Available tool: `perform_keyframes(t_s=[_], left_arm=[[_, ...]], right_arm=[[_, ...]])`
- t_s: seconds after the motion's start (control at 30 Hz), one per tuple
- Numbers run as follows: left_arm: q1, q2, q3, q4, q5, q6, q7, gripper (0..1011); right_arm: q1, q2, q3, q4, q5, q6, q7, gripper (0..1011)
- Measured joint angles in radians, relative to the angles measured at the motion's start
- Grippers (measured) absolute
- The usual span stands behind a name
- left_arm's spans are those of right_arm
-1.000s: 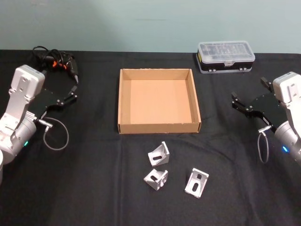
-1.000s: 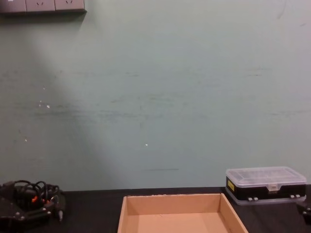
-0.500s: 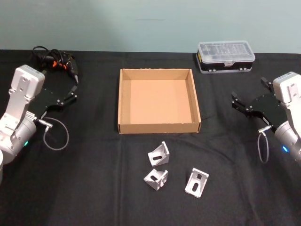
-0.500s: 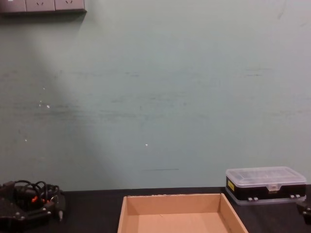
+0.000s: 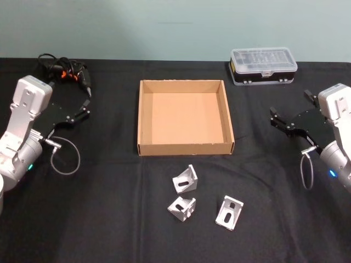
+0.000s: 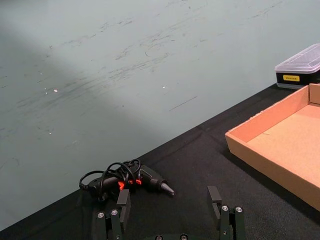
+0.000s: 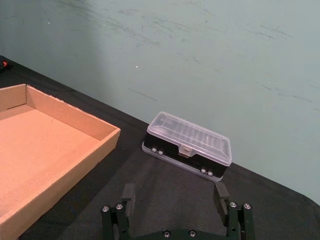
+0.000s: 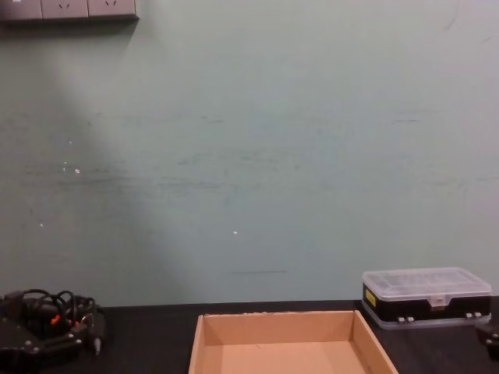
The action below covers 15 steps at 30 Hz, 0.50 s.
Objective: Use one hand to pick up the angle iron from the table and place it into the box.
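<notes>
Nothing moved. Left gripper [image 6: 170, 200] and right gripper [image 7: 174, 192] both spread, empty, at desk [image 5: 109, 219] sides. Three irons [image 5: 185, 179] lay near of box [image 5: 185, 148], slightly right of centre; right gripper judged closer.

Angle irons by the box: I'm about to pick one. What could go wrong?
The left gripper and right gripper sit open, out at the sides.
1. The near-box angle iron and the front-left angle iron lie close; fingers closing on either could knock the other.
2. The box's front wall stands in the way, so a low carry may catch it.
</notes>
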Motion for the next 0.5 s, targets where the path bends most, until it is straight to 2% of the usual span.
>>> perform_keyframes(t_s=[0.2,0.4,0.5], left_arm=[[0.0,0.0,0.0,0.0,0.0,0.0,0.0,1000],[0.0,0.0,0.0,0.0,0.0,0.0,0.0,1000],[0.0,0.0,0.0,0.0,0.0,0.0,0.0,1000]], right_arm=[[0.0,0.0,0.003,-0.002,-0.002,0.001,0.0,1002],[-0.005,0.006,0.029,-0.034,-0.004,0.009,0.009,1003],[-0.006,0.018,0.042,-0.068,-0.001,0.018,0.033,1003]])
